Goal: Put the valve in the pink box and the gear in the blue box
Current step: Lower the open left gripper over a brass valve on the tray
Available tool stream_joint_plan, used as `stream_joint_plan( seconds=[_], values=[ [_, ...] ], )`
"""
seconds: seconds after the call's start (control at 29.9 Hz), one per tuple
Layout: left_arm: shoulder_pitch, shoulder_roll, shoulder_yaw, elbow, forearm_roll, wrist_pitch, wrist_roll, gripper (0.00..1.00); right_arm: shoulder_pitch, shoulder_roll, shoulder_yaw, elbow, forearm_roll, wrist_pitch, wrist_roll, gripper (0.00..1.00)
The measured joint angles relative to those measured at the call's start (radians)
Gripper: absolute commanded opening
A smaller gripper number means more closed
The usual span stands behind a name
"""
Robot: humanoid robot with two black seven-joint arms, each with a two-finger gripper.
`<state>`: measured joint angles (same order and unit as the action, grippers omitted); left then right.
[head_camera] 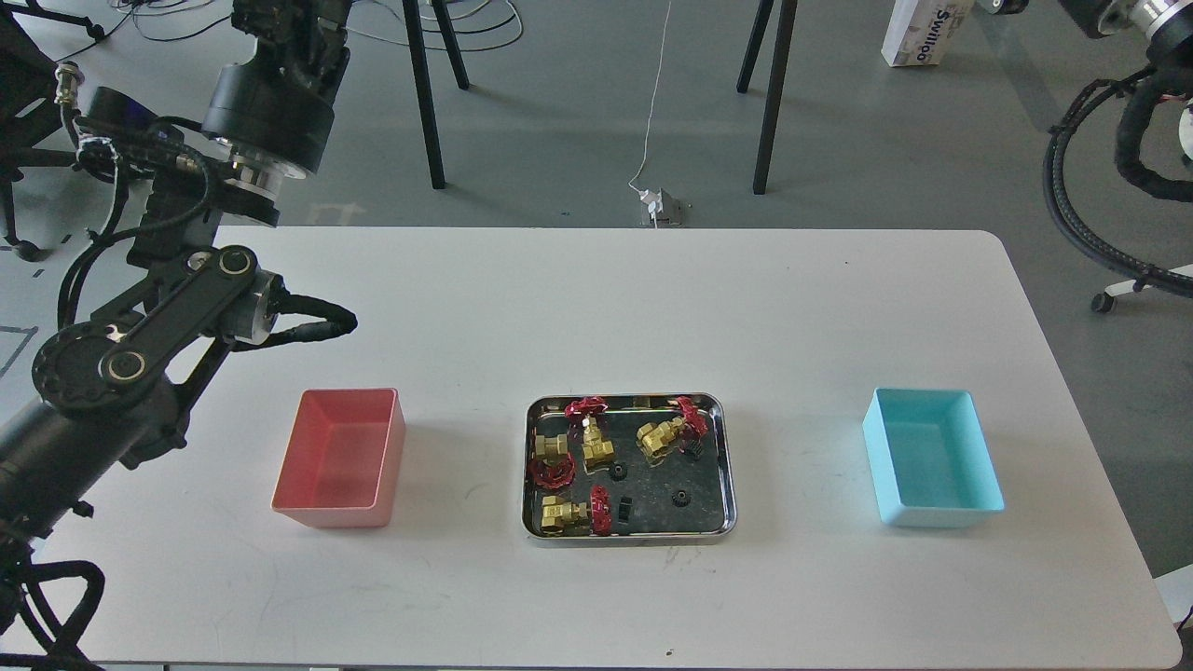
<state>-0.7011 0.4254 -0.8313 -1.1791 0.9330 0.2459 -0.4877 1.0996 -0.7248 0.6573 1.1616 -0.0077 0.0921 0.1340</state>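
Four brass valves with red handwheels lie in a shiny steel tray (727,466) at the table's middle; one valve (664,434) is at the back right, one (567,513) at the front left. Small black gears (681,497) lie among them. The pink box (340,457) stands empty left of the tray. The blue box (932,457) stands empty to the right. My left arm (270,112) rises high over the table's back left corner; its gripper end (284,28) is cut off by the top edge, fingers hidden. Only a part of my right arm (1142,19) shows at the top right.
A small black rectangular bit (625,508) lies in the tray near the front valve. My left arm's elbow link (158,326) hangs over the table's left side behind the pink box. Chair and table legs (774,93) stand on the floor beyond the table.
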Motion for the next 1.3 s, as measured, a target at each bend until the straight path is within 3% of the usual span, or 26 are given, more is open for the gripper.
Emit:
stream_joint_plan(
  seconds=[0.23,0.5,0.77,0.97,1.14,1.3],
  values=[
    [0.003,0.086,0.173,-0.034,0.331,0.002,-0.001,0.98,0.052,0.001,-0.014,-0.008,-0.004,-0.011,-0.016,1.00],
    [0.003,0.102,0.228,-0.049,0.759,0.020,-0.001,0.99,0.057,0.007,-0.026,-0.011,-0.002,-0.016,-0.019,1.00],
    [-0.113,0.145,0.505,-0.057,1.047,0.033,-0.001,0.99,0.052,0.016,0.012,-0.006,0.008,-0.053,-0.005,1.00],
    [-0.111,0.139,0.576,-0.051,1.229,0.050,-0.001,0.99,0.050,0.016,0.000,-0.005,-0.003,-0.059,-0.002,1.00],
    [-0.110,0.119,0.670,0.013,1.248,0.052,-0.001,0.99,0.049,0.009,0.000,-0.001,-0.004,-0.060,-0.009,1.00],
    [-0.108,0.012,0.704,0.193,1.249,0.093,-0.001,0.99,0.049,0.009,0.000,0.001,-0.005,-0.059,-0.013,1.00]
  ],
)
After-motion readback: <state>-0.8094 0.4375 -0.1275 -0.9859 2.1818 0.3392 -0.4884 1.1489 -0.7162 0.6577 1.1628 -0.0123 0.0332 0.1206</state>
